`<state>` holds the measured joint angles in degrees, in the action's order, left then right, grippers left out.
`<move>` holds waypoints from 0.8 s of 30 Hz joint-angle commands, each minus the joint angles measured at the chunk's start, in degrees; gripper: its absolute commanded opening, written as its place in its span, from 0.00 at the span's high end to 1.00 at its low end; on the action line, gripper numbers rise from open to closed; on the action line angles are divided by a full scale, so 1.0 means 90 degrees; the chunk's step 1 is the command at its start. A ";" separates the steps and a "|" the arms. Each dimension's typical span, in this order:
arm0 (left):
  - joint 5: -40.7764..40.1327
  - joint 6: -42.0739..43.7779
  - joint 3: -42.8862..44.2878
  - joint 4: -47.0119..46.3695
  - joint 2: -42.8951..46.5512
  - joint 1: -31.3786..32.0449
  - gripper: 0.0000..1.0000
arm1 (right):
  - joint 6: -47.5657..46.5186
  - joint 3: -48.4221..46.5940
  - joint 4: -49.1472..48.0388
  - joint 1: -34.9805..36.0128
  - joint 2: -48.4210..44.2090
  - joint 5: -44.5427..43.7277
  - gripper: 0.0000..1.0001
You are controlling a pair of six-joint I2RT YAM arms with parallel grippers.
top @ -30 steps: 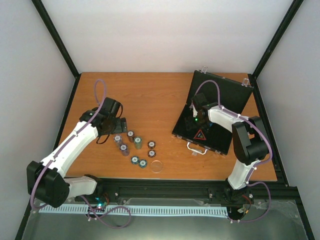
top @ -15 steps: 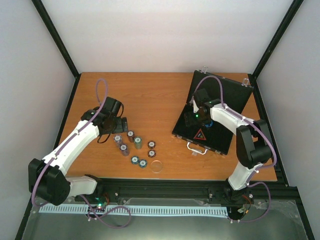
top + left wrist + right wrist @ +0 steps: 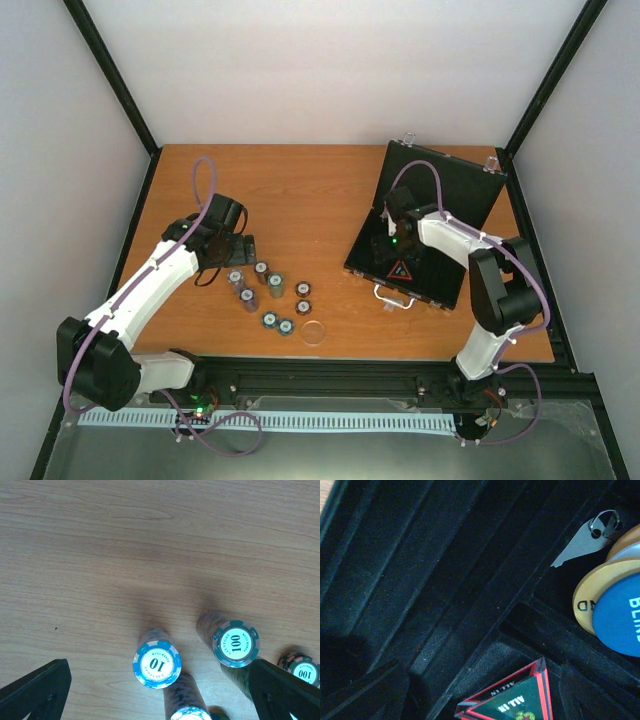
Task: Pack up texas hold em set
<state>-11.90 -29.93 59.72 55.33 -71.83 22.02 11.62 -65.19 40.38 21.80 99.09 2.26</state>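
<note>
The black case (image 3: 455,195) is seen open at the right of the top view, its lid swung toward the upper right. The right gripper (image 3: 388,245) is held low over the foam tray, jaws spread wide and nothing gripped. The dark triangular token (image 3: 512,702) is seen lying in the tray between them, at the bottom of the wrist view. The blue disc (image 3: 620,617) is lodged at that view's right edge, overlapping a tan disc (image 3: 587,600), with a small key (image 3: 577,542) above.

Several chip stacks (image 3: 270,290) are stood upright on the wooden table (image 3: 300,190), left of centre. The left gripper (image 3: 238,250) is poised at the cluster's upper left, jaws fully parted and empty. Stacks marked 10 (image 3: 157,664) and 100 (image 3: 236,643) are framed between its fingers.
</note>
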 commanded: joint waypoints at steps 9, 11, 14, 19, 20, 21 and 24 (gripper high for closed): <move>-0.0055 0.0055 -0.0086 0.0006 0.0235 0.0021 0.00 | -0.0007 0.0153 -0.0227 0.0435 0.0581 0.0267 0.17; -0.0055 0.0044 -0.0088 0.0002 0.0233 0.0024 0.00 | 0.0034 0.0193 -0.0266 0.0467 0.0502 0.0363 0.17; -0.0031 0.0040 -0.0089 -0.0031 0.0210 0.0024 0.00 | 0.0014 0.0176 -0.0240 0.0478 0.0441 0.0393 0.16; 0.0042 0.0026 -0.0065 -0.0077 0.0159 0.0024 0.00 | -0.0043 0.0184 -0.0191 0.0477 0.0429 0.0563 0.17; 0.0044 0.0025 -0.0066 -0.0079 0.0159 0.0024 0.00 | -0.0050 0.0205 -0.0214 0.0477 0.0385 0.0652 0.17; 0.0038 0.0034 -0.0077 -0.0080 0.0164 0.0024 0.00 | -0.0058 0.0202 -0.0230 0.0477 0.0341 0.0753 0.17; 0.0039 0.0035 -0.0117 -0.0081 0.0188 0.0024 0.00 | -0.0101 0.0167 -0.0229 0.0478 0.0285 0.1062 0.17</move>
<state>-11.84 -29.93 58.78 55.33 -70.72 22.02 11.27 -65.06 38.52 24.88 101.95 2.74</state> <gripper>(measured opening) 0.998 0.834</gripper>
